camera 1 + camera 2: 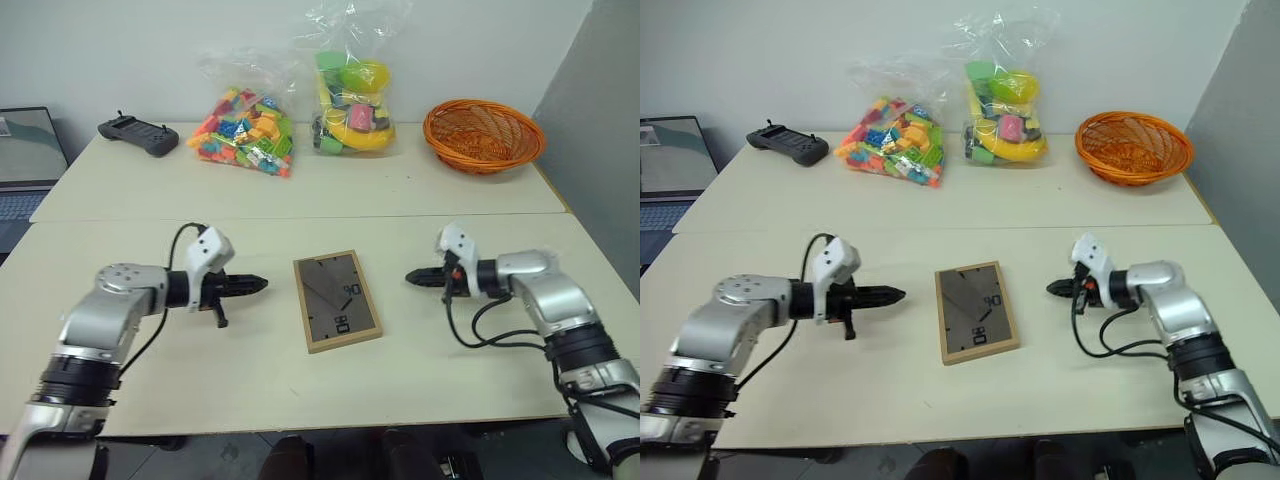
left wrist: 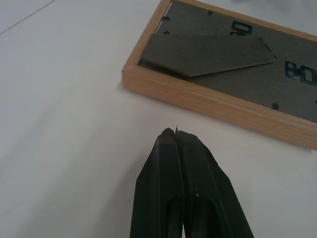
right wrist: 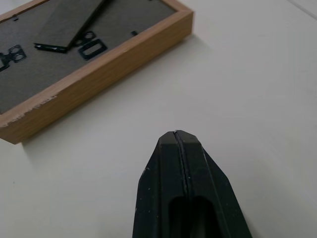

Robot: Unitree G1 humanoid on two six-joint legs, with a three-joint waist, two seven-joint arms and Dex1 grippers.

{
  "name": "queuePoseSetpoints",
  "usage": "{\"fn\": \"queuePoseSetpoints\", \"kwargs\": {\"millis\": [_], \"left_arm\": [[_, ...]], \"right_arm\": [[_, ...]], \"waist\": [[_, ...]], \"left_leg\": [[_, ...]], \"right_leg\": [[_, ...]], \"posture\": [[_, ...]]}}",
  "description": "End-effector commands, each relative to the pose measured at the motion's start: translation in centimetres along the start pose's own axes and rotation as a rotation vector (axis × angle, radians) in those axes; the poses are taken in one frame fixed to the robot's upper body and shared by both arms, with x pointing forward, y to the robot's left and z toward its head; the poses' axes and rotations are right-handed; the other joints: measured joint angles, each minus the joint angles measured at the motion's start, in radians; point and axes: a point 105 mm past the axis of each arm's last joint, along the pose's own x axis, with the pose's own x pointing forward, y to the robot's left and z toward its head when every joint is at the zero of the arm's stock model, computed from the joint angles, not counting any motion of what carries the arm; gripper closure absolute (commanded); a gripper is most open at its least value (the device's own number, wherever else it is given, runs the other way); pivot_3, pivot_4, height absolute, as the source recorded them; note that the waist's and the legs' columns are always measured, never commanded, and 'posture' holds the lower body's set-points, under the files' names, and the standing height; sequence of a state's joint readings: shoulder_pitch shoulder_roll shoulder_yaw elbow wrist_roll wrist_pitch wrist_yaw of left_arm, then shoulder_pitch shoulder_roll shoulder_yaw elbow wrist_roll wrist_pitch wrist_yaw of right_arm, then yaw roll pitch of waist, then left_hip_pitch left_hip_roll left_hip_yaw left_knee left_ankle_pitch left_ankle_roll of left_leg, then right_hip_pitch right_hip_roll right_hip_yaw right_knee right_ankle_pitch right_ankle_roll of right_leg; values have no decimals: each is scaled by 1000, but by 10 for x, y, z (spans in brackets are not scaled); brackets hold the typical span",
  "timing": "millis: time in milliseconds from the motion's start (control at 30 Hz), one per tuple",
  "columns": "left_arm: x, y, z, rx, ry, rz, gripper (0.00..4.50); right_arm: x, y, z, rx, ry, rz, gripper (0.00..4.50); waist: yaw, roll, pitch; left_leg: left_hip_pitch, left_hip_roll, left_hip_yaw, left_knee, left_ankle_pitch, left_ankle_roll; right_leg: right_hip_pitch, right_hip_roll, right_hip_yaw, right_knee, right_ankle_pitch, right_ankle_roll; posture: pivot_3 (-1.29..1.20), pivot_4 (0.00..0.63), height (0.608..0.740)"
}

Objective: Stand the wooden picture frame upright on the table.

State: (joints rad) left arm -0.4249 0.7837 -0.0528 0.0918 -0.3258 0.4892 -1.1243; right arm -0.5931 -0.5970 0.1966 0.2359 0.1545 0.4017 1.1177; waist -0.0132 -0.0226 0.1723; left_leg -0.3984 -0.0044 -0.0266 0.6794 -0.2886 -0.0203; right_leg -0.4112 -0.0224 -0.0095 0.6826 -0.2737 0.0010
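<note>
The wooden picture frame (image 1: 336,300) lies flat on the table (image 1: 300,190), face down, its dark grey-brown back, fold-out stand and black clips upward. My left gripper (image 1: 262,284) hovers just left of the frame, shut and empty, its tip pointing at the frame's left edge (image 2: 208,99). My right gripper (image 1: 410,277) sits to the frame's right, also shut with nothing in it, pointing at the right edge (image 3: 99,74). Neither gripper touches the frame. The picture side is hidden.
Along the far side stand a black handheld controller (image 1: 138,134), a bag of colourful bricks (image 1: 247,130), a bag of toys (image 1: 352,100) and an orange wicker basket (image 1: 484,135). A laptop (image 1: 25,160) sits off the table's left end. A seam crosses the tabletop behind the frame.
</note>
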Motion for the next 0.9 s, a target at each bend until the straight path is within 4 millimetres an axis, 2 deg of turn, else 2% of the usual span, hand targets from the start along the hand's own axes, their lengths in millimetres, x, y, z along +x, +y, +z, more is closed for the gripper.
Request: {"fn": "queuePoseSetpoints", "kwargs": {"millis": [33, 233, 367, 567, 633, 700, 800, 900], "left_arm": [[18, -5, 1, 62, 2, -21, 4500], [45, -1, 3, 76, -5, -35, 4500], [46, 11, 8, 97, -4, 2, 4500], [42, 16, 2, 93, 28, 26, 4500], [36, 17, -2, 60, 45, 38, 4500], [22, 12, 0, -62, 13, 5, 4500], [4, -4, 4, -245, -11, -89, 4015], [-19, -34, 6, -652, -50, -281, 3386]], "right_arm": [[11, 20, 15, -53, -40, 33, 4438], [27, 40, 22, -59, -57, 71, 4438], [28, 51, 25, -46, -67, 108, 4438], [26, 42, 22, -17, -68, 50, 4438], [26, 32, 19, -34, -53, -3, 4438], [26, 19, 16, -39, -40, -80, 4438], [26, 14, 14, -42, -37, -94, 4500], [27, 18, 14, -44, -40, -76, 4500]], "waist": [[4, 0, 0], [9, 0, 0], [9, 0, 0], [8, 0, 0], [8, 0, 0], [5, 0, 0], [-3, 0, 0], [-12, 0, 0]], "left_leg": [[0, 0, 0, 0, 0, 0], [0, 0, -1, 0, 0, 0], [0, -1, -1, 1, 0, 0], [0, -1, -1, 0, 0, 0], [0, -1, -1, 0, 0, 0], [0, -1, -1, 0, 0, 0], [0, 0, -1, 0, 0, 0], [0, 0, -2, 0, 0, 0]], "right_leg": [[0, 0, 0, 0, 0, 0], [0, 0, -1, 0, 0, 0], [0, 0, -1, 0, 0, 0], [0, 0, -1, 0, 0, 0], [0, 0, -1, 0, 0, 0], [0, 0, 0, 0, 0, 0], [0, 0, 0, 0, 0, 0], [0, 1, 0, 0, 0, 0]], "posture": [[0, 150, 740], [0, 150, 740], [0, 150, 740], [0, 150, 740], [0, 150, 740], [0, 150, 740], [0, 150, 740], [0, 150, 740]]}}
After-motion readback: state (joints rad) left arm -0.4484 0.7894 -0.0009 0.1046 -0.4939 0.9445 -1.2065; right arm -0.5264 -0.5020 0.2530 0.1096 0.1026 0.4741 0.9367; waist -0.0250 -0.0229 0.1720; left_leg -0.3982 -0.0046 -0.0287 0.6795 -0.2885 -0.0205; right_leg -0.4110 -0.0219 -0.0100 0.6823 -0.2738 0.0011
